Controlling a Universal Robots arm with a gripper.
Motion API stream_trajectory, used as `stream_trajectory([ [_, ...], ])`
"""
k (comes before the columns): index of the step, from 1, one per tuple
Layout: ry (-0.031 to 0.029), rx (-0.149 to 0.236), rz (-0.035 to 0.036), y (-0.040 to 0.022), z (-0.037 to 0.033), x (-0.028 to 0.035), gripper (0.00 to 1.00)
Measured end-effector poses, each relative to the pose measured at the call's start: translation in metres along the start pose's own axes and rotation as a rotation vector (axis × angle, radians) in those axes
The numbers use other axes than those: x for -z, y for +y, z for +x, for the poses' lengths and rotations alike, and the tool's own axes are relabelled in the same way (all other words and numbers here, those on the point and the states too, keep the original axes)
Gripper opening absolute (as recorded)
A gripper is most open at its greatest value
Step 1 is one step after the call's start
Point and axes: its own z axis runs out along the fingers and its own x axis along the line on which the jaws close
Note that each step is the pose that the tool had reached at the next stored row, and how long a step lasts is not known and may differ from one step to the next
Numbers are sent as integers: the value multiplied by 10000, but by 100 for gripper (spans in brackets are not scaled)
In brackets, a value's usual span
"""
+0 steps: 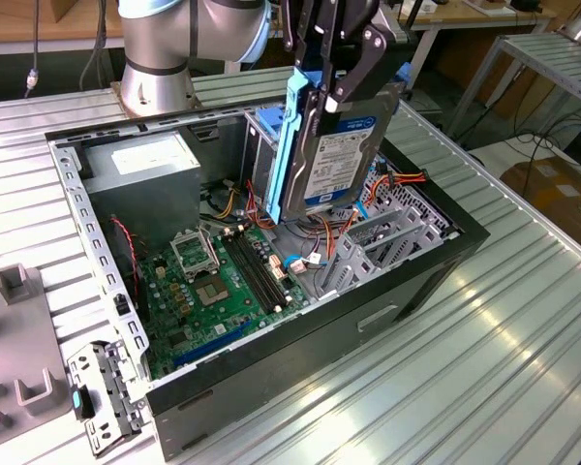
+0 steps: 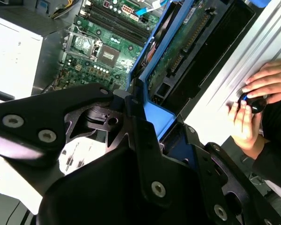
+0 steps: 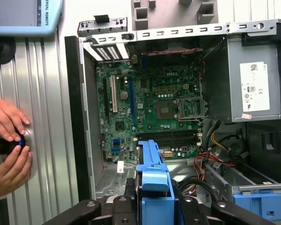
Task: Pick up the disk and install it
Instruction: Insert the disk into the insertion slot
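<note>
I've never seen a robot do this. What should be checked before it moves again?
1. Grip: the hand is shut on the disk: ok.
2. Clearance: disk hangs on edge above the motherboard, not touching: ok.
3. Person's hands rest on the table beside the case, outside it: ok.
4. Orange cables clear of the disk: cannot tell.
5. Disk lined up with a bay: cannot tell.

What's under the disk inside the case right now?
In the exterior view the gripper holds the silver-black, blue-railed rectangular disk on edge over orange and red cables and a grey metal drive cage. The case floor directly beneath is hidden by the disk.
</note>
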Motion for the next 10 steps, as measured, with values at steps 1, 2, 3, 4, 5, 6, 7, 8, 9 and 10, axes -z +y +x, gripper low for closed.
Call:
stream_trajectory([
  [1,1,0,0,-15,18,-4,37],
  [2,2,0,-1,-30,28,-7,37],
  [3,2,0,-1,-68,37,-11,37],
  [4,0,0,0,-103,41,-17,37],
  [5,0,1,0,-133,41,-21,37],
  [6,3,0,-1,-199,40,-29,37],
  [7,1,0,0,-231,40,-35,37],
  [8,1,1,0,-254,40,-38,37],
  [9,2,1,-1,-280,40,-42,37],
  [10,1,0,0,-301,39,-46,37],
])
